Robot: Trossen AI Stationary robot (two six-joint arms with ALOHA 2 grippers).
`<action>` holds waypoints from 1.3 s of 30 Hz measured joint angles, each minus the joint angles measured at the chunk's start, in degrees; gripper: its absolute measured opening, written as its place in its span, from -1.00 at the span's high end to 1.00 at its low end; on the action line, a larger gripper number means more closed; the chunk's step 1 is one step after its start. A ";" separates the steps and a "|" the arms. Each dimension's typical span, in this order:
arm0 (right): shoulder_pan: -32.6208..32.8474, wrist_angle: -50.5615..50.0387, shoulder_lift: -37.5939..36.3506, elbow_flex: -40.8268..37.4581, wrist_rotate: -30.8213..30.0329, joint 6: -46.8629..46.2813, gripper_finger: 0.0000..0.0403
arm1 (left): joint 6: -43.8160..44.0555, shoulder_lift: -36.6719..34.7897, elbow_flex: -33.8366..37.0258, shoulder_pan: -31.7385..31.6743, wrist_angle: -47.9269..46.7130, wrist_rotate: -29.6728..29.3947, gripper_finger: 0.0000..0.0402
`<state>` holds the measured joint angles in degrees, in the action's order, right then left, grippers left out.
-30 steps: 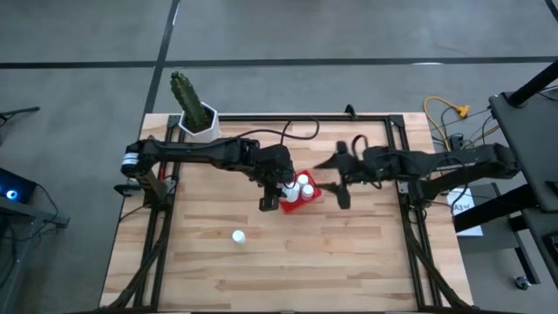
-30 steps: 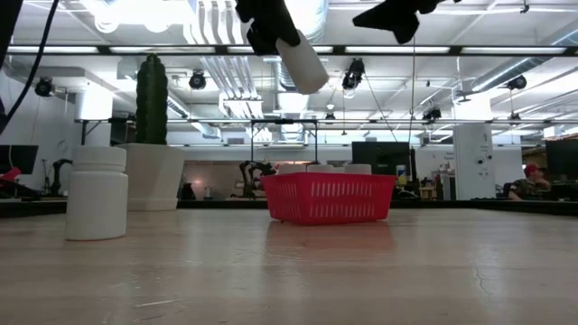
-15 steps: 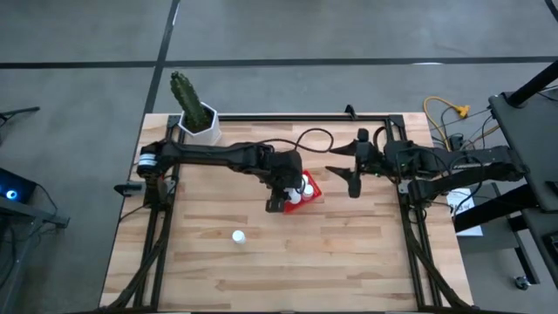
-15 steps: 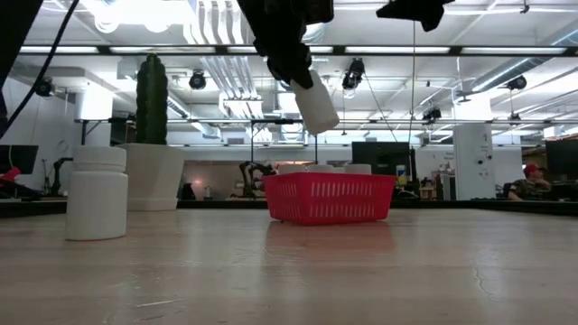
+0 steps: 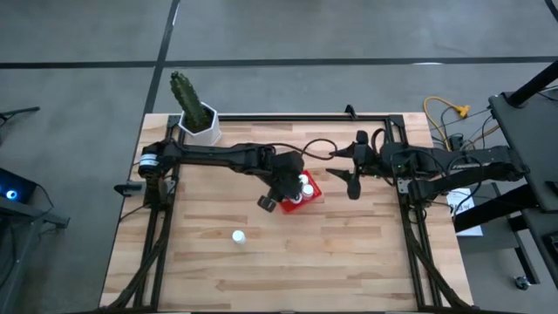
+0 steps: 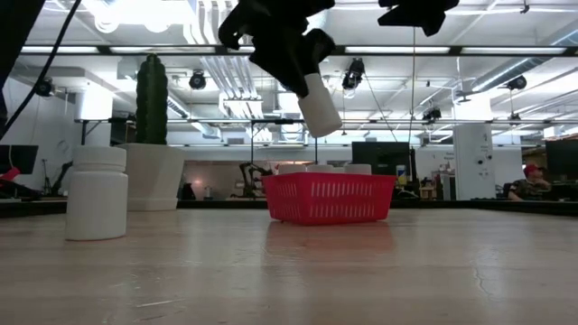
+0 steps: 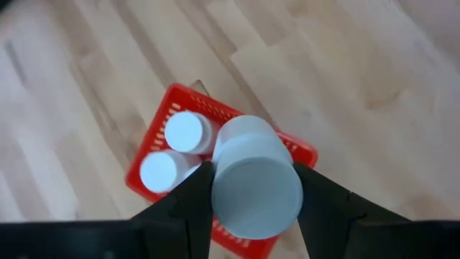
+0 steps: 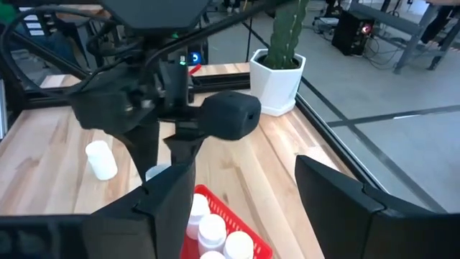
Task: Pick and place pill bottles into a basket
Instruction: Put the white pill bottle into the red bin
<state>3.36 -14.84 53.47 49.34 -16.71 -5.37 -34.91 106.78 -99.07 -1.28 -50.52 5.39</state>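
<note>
Hidden: your left gripper [image 5: 286, 194] and its arm cover much of the basket [image 5: 311, 194] from above.
Around: a loose bottle [image 5: 237, 235] stands apart on the table [image 5: 349, 253]; cactus pot [image 5: 202, 122] at the far corner.
Left arm: fingers clamped on a pill bottle [image 7: 253, 180], tilted above the basket.
Right gripper [image 5: 350, 171]: fingers apart, beside the basket.

Left tool [image 5: 281, 202] over crowded basket [image 5: 312, 193]

Wooden tabletop [image 5: 349, 253], light planks, edged by a black frame [image 5: 288, 117]. Cactus [image 5: 183, 92] upright in a white hexagonal pot [image 5: 202, 122] at the far left corner. Yellow cables [image 5: 449, 112] lie beyond the far right corner. Grey floor [image 5: 78, 61] all round. A seated person [image 6: 533, 181] is in the room behind.
</note>
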 joint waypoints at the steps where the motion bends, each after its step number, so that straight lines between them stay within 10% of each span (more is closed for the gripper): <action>1: 0.00 -0.01 -0.11 0.00 0.00 -0.04 -0.13 | -2.39 0.00 0.00 0.00 0.01 -0.04 0.30; 39: -0.02 -1.78 -0.15 0.00 0.04 -0.24 -0.11 | -15.59 3.23 0.26 0.35 2.11 -3.70 0.30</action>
<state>3.33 -16.62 53.32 49.34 -16.67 -5.60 -50.50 110.02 -98.80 -0.93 -48.41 1.69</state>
